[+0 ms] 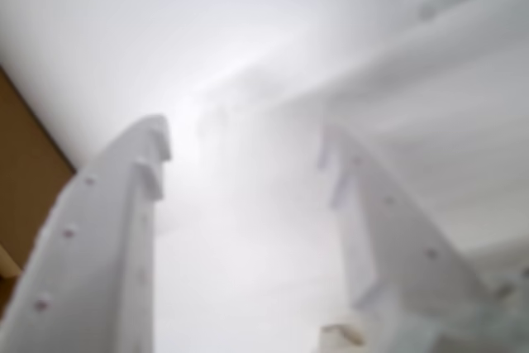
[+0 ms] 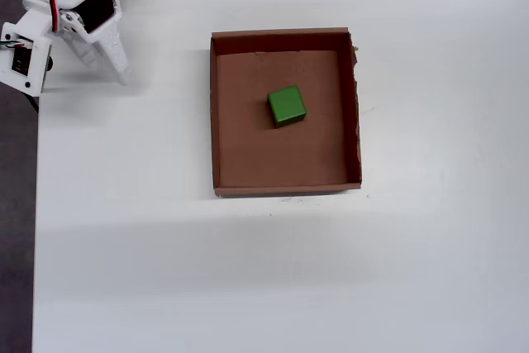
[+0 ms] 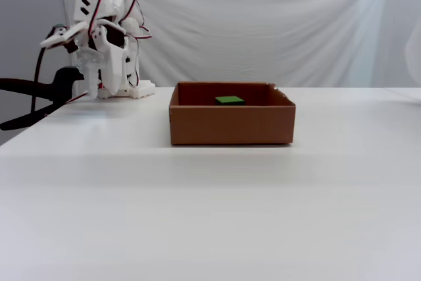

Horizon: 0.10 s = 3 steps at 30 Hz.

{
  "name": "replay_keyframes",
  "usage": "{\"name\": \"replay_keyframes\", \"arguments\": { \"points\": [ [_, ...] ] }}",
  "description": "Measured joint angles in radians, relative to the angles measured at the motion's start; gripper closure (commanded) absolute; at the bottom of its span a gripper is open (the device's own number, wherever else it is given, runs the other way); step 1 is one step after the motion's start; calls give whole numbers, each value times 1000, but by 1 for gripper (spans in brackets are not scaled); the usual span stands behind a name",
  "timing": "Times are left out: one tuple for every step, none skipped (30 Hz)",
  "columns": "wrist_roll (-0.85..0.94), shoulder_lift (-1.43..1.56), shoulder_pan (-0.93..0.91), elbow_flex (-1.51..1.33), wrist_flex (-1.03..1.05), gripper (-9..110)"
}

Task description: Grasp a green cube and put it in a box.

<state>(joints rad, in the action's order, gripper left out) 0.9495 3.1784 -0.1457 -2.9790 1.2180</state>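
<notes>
White table point(image 2: 248, 287) bare but for the box and the arm; white cloth backdrop point(image 3: 263, 31) behind; black clamp point(image 3: 39, 93) at table's left edge.

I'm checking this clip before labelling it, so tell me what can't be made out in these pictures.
- Wrist view: blurred throughout; the pincer looks open, but neither cube nor box is recognisable.
- Fixed view: the box wall hides all but the green cube top.
- Overhead view: the arm is cut off by the top-left edge.

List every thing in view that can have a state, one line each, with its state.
green cube: lying on the box floor, near the middle, untouched.
box: open-topped, flat on the table, holding only the cube.
gripper: open, empty, fingers apart.
arm: folded back at the table's left end in the fixed view, away from the box.
</notes>
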Motion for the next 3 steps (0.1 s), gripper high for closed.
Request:
{"name": "replay_keyframes", "arguments": {
  "points": [
    [0, 0, 0, 0, 0, 80],
    [0, 0, 0, 0, 0, 80],
    [0, 0, 0, 0, 0, 80]
  ]
}}
